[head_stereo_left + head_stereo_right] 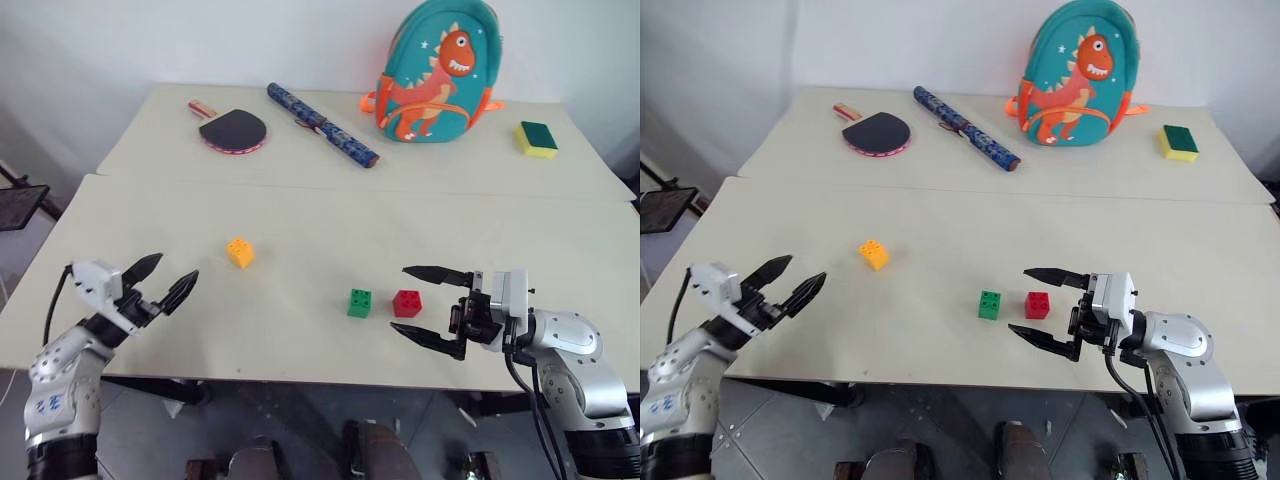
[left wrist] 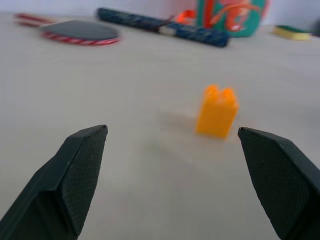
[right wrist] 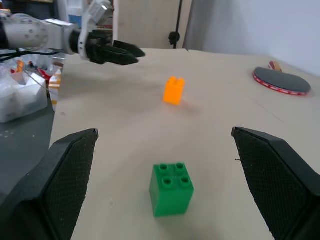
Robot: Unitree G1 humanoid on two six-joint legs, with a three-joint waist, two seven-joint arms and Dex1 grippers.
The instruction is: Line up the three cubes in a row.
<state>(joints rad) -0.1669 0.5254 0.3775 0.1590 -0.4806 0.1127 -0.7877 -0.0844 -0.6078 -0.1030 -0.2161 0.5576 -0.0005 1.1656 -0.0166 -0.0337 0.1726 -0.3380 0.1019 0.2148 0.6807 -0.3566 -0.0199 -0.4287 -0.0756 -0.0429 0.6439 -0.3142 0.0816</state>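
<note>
Pale matte tabletop point(image 1: 300, 215) carries three studded plastic cubes: green cube point(image 1: 360, 303) near red cube point(image 1: 407, 303), just beside the spread fingers of the right gripper point(image 1: 425, 306); yellow-orange cube point(image 1: 240, 252) lies near the left gripper point(image 1: 163, 279), fingers apart, empty.

Far table point(image 1: 150, 120): paddle point(image 1: 233, 130), patterned roll point(image 1: 322, 125), dinosaur backpack point(image 1: 437, 70), sponge point(image 1: 537, 139).

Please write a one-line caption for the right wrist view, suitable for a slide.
Open right gripper faces the green cube, with the yellow-orange cube and open left gripper beyond.
</note>
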